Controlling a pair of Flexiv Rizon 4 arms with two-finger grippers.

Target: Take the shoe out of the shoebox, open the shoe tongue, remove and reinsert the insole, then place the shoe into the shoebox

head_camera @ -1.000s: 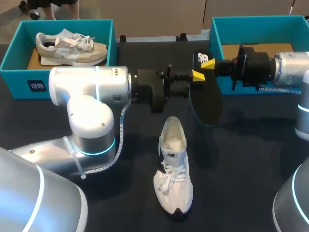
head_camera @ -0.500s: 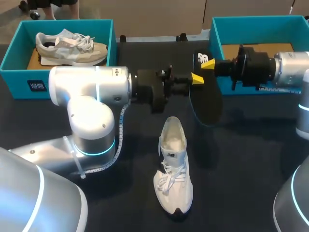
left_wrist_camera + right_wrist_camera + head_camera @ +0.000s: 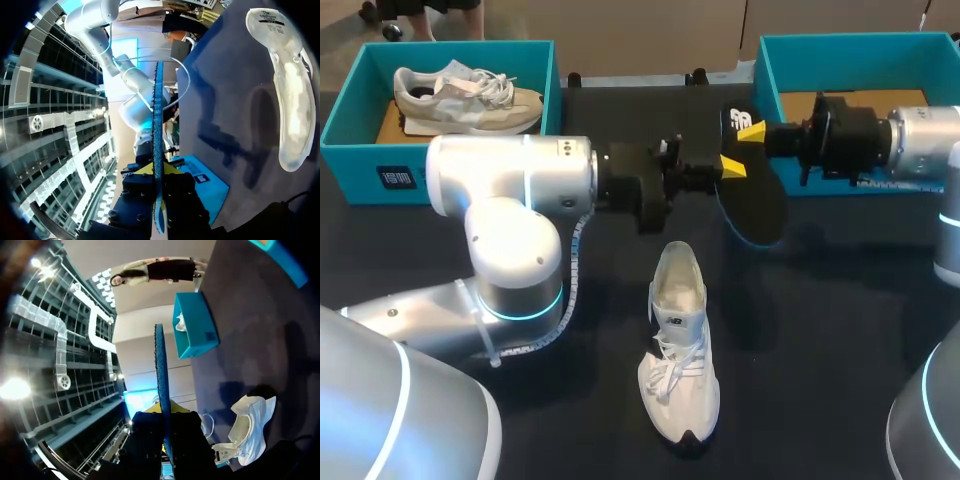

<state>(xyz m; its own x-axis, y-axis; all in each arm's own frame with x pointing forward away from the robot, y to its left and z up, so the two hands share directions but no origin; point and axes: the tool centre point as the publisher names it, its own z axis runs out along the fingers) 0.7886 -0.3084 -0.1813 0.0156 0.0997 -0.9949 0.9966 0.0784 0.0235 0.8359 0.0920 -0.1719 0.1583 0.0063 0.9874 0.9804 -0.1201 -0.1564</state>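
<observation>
A black insole [image 3: 758, 208] hangs above the table's middle, held from both sides. My right gripper [image 3: 750, 130] is shut on its upper end. My left gripper [image 3: 731, 166] is shut on its edge just below. In the left wrist view the insole [image 3: 158, 125] stands edge-on between the fingers of the left gripper [image 3: 159, 172], with the white shoe [image 3: 289, 95] on the table beside it. In the right wrist view the insole [image 3: 160, 370] is pinched in the right gripper [image 3: 165, 415]. The white shoe [image 3: 680, 345] lies on the dark table, toe toward the front edge. The teal shoebox [image 3: 840, 42] stands behind my right arm.
A second teal box [image 3: 380, 175] at the back left holds a grey and white shoe [image 3: 470, 98]; the box [image 3: 192, 330] also shows in the right wrist view. My left arm's silver elbow [image 3: 510, 240] sits left of the white shoe.
My left gripper's fingers have come together on the insole, and the arm has edged right. The insole's lower end has swung a little to the right. The right arm has kept still.
</observation>
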